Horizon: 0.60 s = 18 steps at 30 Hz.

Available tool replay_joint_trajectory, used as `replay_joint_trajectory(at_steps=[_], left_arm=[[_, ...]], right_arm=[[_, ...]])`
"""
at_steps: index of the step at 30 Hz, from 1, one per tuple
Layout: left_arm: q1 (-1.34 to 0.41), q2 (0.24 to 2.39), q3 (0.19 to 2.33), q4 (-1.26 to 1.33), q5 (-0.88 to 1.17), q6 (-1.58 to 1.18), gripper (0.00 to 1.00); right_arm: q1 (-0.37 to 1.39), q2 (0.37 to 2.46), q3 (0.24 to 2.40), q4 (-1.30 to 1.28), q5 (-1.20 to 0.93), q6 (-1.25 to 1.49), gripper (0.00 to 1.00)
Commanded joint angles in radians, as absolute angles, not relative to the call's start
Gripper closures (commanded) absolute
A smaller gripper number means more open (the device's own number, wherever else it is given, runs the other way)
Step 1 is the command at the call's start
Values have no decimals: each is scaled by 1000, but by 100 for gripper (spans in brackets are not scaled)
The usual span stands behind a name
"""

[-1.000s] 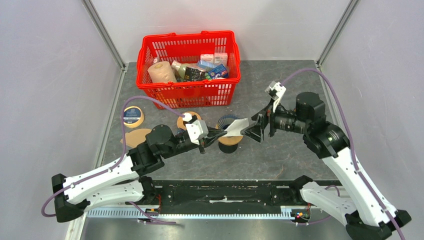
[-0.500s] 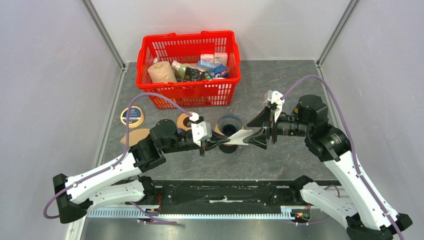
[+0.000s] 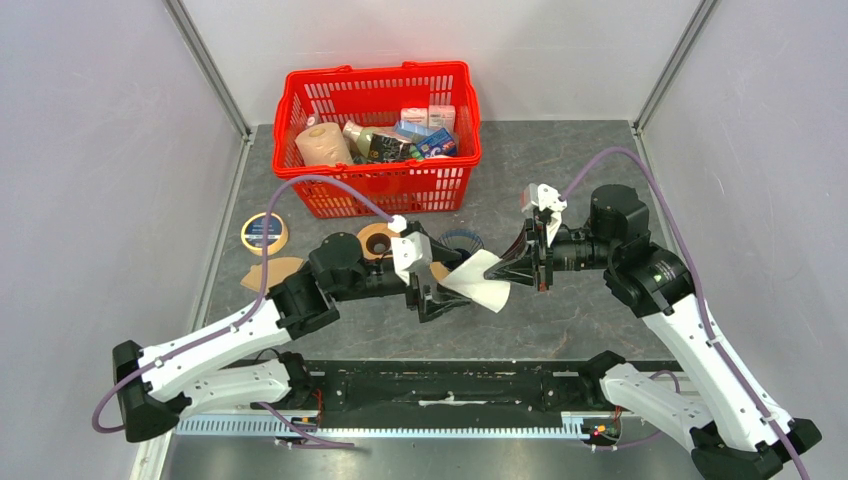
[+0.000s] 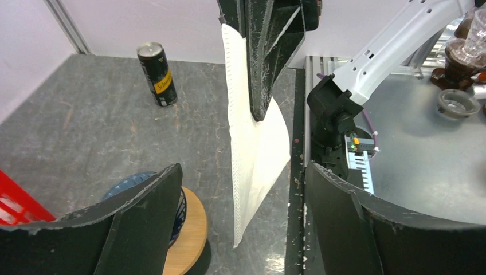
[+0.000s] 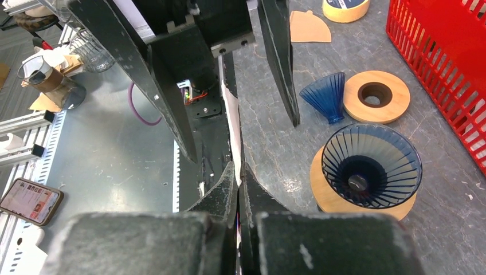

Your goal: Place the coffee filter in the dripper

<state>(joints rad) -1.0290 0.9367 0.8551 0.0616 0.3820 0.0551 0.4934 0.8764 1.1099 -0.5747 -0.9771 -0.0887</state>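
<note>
The right gripper (image 5: pixel 239 175) has its fingers pinched together on the top edge of the filter (image 4: pixel 256 143). The white paper hangs from them in the air, flat and a little tilted. It is just beside the dripper (image 5: pixel 367 169), on the side nearest the arm bases, and not in it. From the left wrist you can see a gap between the paper and the dripper's wooden collar.

The left gripper (image 4: pixel 242 172) sits on that same near side of the dripper. Its fingers are spread wide, one on either side of the hanging filter, and as far as I can see they touch nothing.

The dripper stands upright on the table (image 3: pixel 560 170), ribbed cone mouth facing up. Just left of it are a loose blue cone (image 5: pixel 326 94) and a wooden ring (image 5: pixel 375 96), side by side. Further left of the dripper lie a brown filter (image 3: pixel 268 273) and a tape roll (image 3: pixel 265 232). The red basket (image 3: pixel 300 95) stands beyond the dripper, well apart from it.
</note>
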Motion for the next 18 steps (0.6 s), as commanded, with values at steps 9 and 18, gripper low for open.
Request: replay_joint_trajectory(at_steps=[9,18], left_arm=[[-1018,997,863,193,293,-174,65],[-949,996,821,280,370,-193,98]], right_arm=[[492,920,1176,-524,-957,-140,100],[492,973,1218,-516,-894,-119,94]])
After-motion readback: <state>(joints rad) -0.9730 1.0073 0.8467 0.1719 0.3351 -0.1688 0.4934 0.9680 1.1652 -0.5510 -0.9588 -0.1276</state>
